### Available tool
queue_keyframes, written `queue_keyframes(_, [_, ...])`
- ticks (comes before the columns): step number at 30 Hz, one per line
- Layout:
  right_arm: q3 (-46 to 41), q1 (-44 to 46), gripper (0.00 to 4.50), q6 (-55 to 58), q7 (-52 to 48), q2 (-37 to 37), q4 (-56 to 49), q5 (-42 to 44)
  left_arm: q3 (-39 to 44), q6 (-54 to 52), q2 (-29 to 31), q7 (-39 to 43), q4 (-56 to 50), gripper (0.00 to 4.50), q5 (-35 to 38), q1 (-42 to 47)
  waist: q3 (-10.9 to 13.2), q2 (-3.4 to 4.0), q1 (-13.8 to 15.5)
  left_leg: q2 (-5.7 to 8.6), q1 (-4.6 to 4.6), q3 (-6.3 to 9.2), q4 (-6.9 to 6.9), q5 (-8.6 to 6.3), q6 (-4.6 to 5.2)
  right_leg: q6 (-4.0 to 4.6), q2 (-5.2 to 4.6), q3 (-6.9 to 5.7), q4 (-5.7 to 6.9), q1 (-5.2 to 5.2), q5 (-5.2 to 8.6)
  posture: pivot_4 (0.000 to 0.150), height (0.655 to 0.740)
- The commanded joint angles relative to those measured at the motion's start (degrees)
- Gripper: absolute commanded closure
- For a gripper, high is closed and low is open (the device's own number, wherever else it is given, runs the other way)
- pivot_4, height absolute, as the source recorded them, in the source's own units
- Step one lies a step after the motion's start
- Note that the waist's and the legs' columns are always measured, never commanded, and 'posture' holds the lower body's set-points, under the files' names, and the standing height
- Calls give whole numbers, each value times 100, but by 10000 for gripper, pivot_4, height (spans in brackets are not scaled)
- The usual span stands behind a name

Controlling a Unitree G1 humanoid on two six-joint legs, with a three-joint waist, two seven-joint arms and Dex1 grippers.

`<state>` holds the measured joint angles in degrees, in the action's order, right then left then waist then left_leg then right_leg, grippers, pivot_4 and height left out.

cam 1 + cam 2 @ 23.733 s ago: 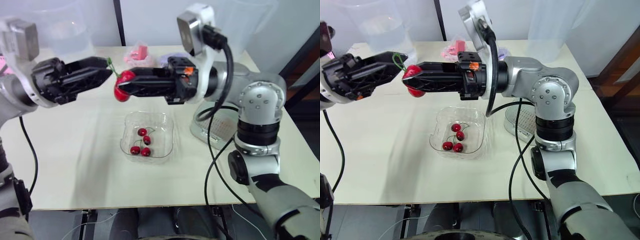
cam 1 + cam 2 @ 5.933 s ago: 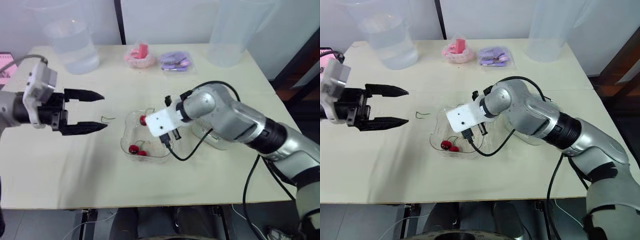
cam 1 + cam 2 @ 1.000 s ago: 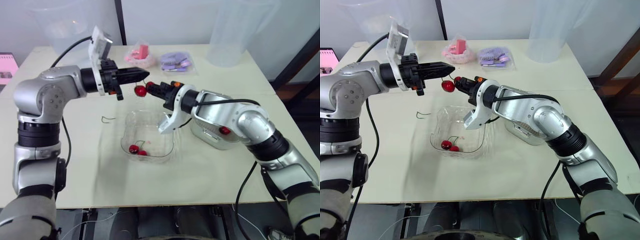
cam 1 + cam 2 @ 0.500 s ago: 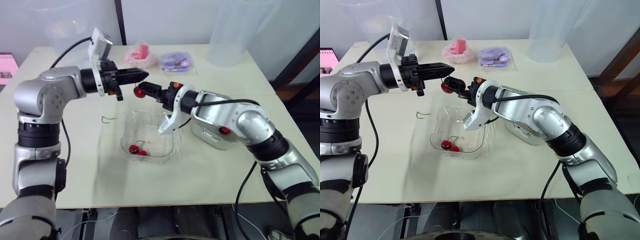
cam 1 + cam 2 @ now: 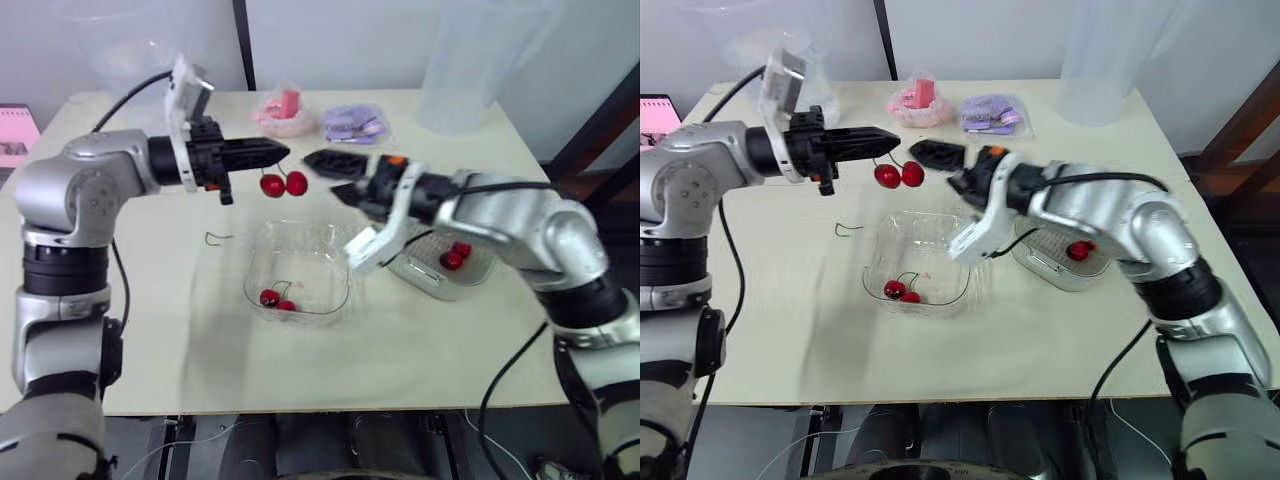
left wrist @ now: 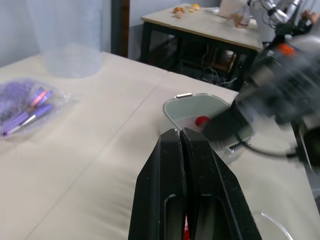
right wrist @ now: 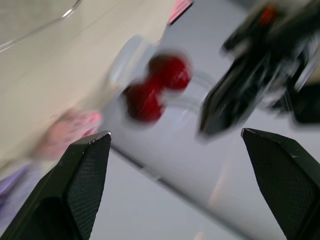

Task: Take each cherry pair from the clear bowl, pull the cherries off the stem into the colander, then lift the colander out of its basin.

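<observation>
Left jaws are pinched tight on the stem of a cherry pair (image 5: 284, 184). The two cherries hang in the air under my fingertips (image 5: 266, 153), just past the far rim of the clear bowl (image 5: 298, 226). Right jaws are spread wide and hold nothing, level with the fruit, with an open gap between. Half a second ago they were right up against one cherry, so they have drawn back toward the colander (image 5: 1045, 262). It sits in its basin (image 5: 432, 292) just right of the bowl, with red cherries (image 5: 456, 255) inside. At the bowl's near-left corner lies a second pair (image 5: 273, 298). A bare stem (image 5: 214, 238) lies on the bench (image 5: 150, 330) left of the bowl, with open bench around it.
</observation>
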<state>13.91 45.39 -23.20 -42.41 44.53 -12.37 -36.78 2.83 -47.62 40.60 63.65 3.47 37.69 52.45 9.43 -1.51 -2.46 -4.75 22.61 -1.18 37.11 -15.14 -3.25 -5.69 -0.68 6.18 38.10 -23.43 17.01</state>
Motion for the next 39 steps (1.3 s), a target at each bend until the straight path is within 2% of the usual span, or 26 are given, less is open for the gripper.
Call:
queue_keyframes(1, [-733, -310, 795, 2224, -1243, -177, -347, 1963, 75, 328, 107, 461, -28, 45000, 61, 139, 0, 0, -3, 0, -23, 0, 0, -6, 11, 1, 1, 0, -3, 23, 2, 1500, 7367])
queue_keyframes(5, [-1405, -465, 795, 5909, -2487, -105, -1022, 4377, 159, 509, 164, 1084, 49, 45000, 240, 247, 3, 5, -10, -3, -26, 1, 1, -7, 12, 1, 4, 0, 1, 26, 2, 1500, 7367])
queue_keyframes(7, [-1572, -408, 795, 7057, -2740, 44, -1120, 5127, 145, 513, 179, 1257, 106, 45000, 262, 312, 4, 6, -4, -4, -26, 2, 3, -7, 13, 1, 4, 0, 2, 25, 2, 1500, 7367])
queue_keyframes(10, [-1859, -441, 795, 8205, -3015, 212, -1194, 6179, 88, 545, 180, 1469, 187, 45000, 259, 424, 4, 7, 5, -2, -25, 2, 2, -10, 17, 0, 4, 0, 0, 25, 2, 1500, 7367])
queue_keyframes(13, [-2159, -271, 795, 8943, -2754, 45, -1111, 6883, 43, 546, 163, 1601, 247, 45000, 239, 520, 4, 7, 7, -1, -22, 2, 3, -12, 21, 0, 4, 0, -3, 23, 3, 1500, 7367])
queue_keyframes(17, [-2220, 59, 795, 9303, -2127, -265, -1035, 7246, 36, 570, 128, 1688, 275, 45000, 206, 562, 4, 7, -8, -2, -20, 2, 2, -13, 23, 0, 7, 1, -2, 16, 3, 1500, 7367])
queue_keyframes(27, [-1872, 359, 795, 9081, -516, -1440, -1034, 7294, 25, 682, -51, 1648, 524, 45000, 144, 866, 4, 7, 1, -1, -8, 3, 2, -15, 26, -2, 6, 1, -3, 7, 4, 1500, 7367])
queue_keyframes(39, [-1652, 753, 795, 8873, 112, -2128, -610, 7506, -11, 729, -134, 1586, 416, 45000, 82, 787, 5, 8, -8, -2, -8, 4, -1, -15, 26, -2, 8, 1, -1, 4, 3, 1500, 7367])
